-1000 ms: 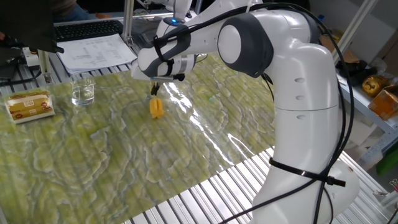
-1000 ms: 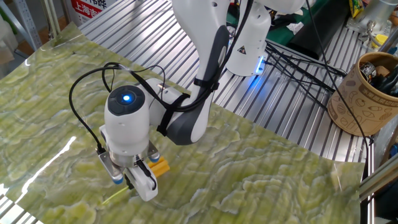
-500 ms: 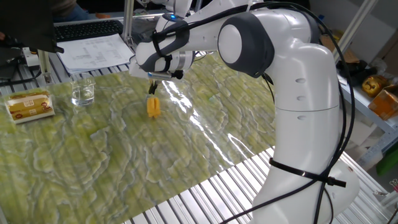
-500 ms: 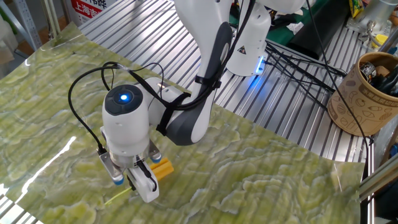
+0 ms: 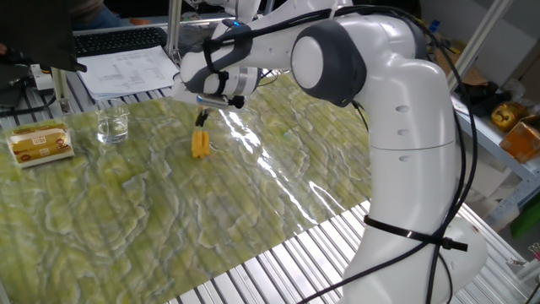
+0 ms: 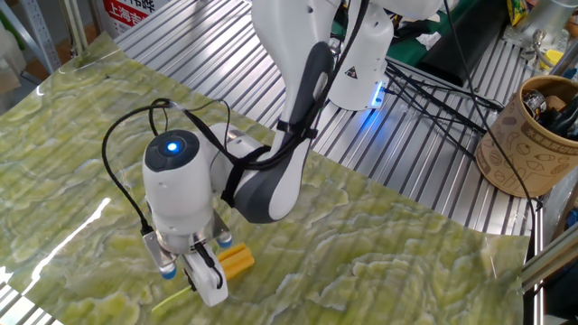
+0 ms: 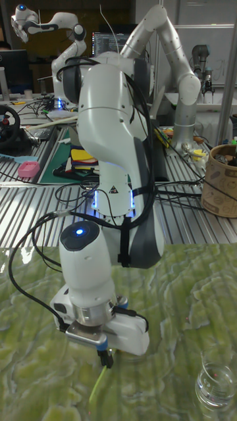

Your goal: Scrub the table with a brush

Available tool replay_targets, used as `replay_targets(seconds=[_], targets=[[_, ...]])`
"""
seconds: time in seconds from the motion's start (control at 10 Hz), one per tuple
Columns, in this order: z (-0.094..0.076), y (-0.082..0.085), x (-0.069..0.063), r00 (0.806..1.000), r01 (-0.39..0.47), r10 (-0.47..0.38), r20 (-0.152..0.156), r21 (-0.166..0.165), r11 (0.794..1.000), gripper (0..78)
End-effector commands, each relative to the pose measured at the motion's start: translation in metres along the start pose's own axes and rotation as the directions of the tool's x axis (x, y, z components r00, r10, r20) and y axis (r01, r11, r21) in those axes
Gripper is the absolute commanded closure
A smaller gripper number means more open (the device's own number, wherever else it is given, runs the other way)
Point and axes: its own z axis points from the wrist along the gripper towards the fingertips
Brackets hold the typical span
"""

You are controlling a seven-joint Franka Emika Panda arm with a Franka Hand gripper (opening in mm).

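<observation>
The brush has its yellow-orange head down on the table, the glossy green-yellow marbled sheet. My gripper stands right beside the head, shut on the thin pale handle. In the other fixed view the brush lies beside my gripper, and the handle pokes out low on the left. In the tall fixed view my gripper points down at the table with the pale handle hanging below it. The brush head is hidden there.
A clear glass stands left of the brush, with a yellow-labelled packet further left. Papers and a keyboard lie behind the sheet. A brown cup stands on the bare metal slats.
My gripper has slid the brush over the sheet towards the glass, leftward in the one fixed view and nearer the sheet's edge in the other fixed view. The grip has not changed.
</observation>
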Motion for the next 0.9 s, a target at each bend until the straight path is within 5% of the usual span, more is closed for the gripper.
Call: replay_targets(seconds=[0.1, 0.5, 0.9], targets=[[0.0097, 0.0013, -0.007, 0.999, 0.036, -0.038, 0.025, 0.041, 0.998, 76.4], [0.0126, -0.0016, -0.0077, 0.994, 0.099, -0.104, 0.038, 0.111, 0.989, 76.4], [0.013, -0.0048, -0.0086, 0.991, 0.129, -0.132, 0.028, 0.111, 0.985, 76.4]])
